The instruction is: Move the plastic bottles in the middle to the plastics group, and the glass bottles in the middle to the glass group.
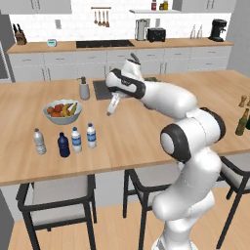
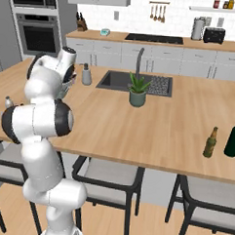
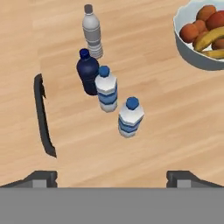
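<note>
Wood counter (image 1: 146,132) island carries everything. Landmark: white bowl of fruit (image 1: 62,111). Just in front of the bowl, toward the counter's near edge, four upright bottles stand in a loose row: clear grey-capped bottle with pale grey label (image 1: 39,141) at the far left, squat navy-blue bottle (image 1: 63,145) next, then two small clear water bottles with blue labels (image 1: 76,139) (image 1: 91,135) side by side. In the hand view the nearer-to-navy water bottle (image 3: 106,89) sits just beside the navy bottle (image 3: 88,71), possibly touching; the other (image 3: 130,117) stands slightly apart.

Gripper (image 1: 113,105) hangs above the counter right of the bowl, fingers (image 3: 178,178) spread wide, holding nothing.

Well right of the bowl, near the counter's right end: slim olive-brown glass bottle (image 2: 210,142) upright, just beside the blackish-green glass bottle (image 2: 233,136), not touching. Two small brown wooden shakers (image 1: 242,101) behind them.
</note>
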